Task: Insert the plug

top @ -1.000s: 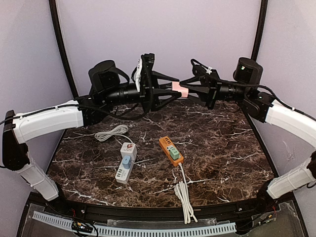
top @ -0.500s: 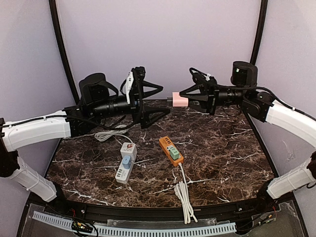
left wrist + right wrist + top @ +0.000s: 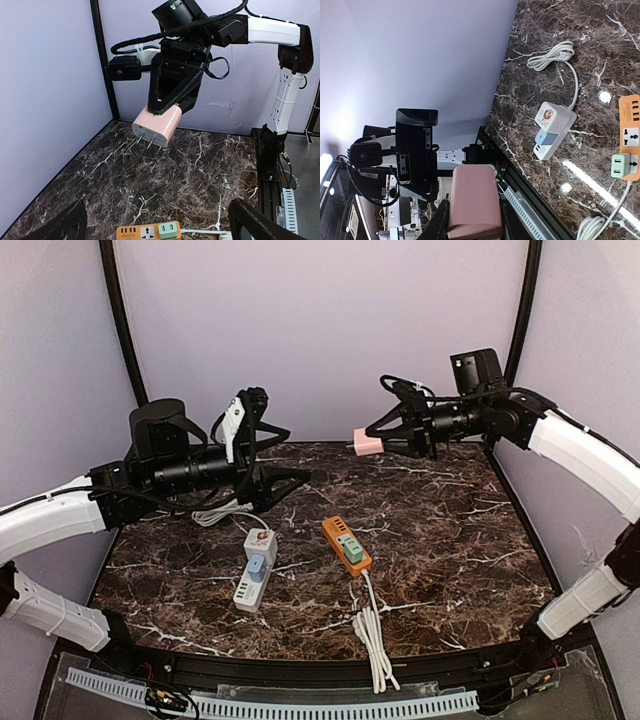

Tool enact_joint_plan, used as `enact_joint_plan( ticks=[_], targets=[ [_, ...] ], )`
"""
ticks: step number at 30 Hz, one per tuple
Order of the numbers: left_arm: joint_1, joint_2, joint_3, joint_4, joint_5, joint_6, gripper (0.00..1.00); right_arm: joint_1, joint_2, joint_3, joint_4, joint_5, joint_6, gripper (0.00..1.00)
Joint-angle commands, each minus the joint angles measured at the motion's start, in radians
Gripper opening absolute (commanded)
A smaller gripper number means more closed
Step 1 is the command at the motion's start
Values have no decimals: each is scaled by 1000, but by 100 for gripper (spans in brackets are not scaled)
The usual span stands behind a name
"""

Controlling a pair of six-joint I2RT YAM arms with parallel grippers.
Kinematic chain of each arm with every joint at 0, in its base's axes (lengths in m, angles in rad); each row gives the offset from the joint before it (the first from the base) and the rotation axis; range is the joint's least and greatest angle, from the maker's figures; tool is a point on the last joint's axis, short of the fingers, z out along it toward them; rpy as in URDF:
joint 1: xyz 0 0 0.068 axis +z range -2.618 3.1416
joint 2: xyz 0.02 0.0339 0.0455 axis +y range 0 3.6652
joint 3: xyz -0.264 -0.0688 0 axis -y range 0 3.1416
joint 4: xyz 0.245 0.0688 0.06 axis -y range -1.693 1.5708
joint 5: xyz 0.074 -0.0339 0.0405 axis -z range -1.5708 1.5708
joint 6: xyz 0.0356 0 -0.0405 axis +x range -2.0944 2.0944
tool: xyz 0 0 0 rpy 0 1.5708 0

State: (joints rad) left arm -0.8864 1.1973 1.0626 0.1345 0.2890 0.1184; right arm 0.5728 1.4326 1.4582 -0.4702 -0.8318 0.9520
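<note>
A pink plug [image 3: 367,444] hangs in the air over the back of the table, and my right gripper [image 3: 370,439] is shut on it. In the left wrist view the pink plug [image 3: 156,125] shows its metal prongs pointing down and towards the camera. In the right wrist view the pink plug [image 3: 474,200] fills the gap between the fingers. My left gripper [image 3: 298,452] stands open and empty, well to the left of the plug. An orange power strip [image 3: 346,544] lies mid-table with a green plug [image 3: 353,551] in it.
A white power strip [image 3: 255,568] carrying a blue plug [image 3: 257,565] lies left of the orange one. A coiled white cable [image 3: 225,510] sits behind it. Another bundled white cable [image 3: 372,635] lies near the front edge. Purple walls enclose the marble table [image 3: 450,540].
My left gripper opened off the pink plug and drew back to the left. The right gripper kept the plug and came down a little.
</note>
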Motion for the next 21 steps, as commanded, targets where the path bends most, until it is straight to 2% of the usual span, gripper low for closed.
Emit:
enact_joint_plan(
  ticks=[1, 6, 15, 21],
  targets=[
    [3, -28, 20, -157, -128, -35, 99, -9, 50, 75, -161, 62, -160, 0],
    [2, -14, 70, -277, -243, -86, 99, -13, 117, 149, -227, 104, -208, 0],
    [1, 42, 207, -453, -453, -152, 99, -17, 286, 384, -453, 178, -361, 0],
    [7, -7, 104, -428, -492, -154, 99, -15, 343, 446, -494, 236, -336, 0]
  ],
)
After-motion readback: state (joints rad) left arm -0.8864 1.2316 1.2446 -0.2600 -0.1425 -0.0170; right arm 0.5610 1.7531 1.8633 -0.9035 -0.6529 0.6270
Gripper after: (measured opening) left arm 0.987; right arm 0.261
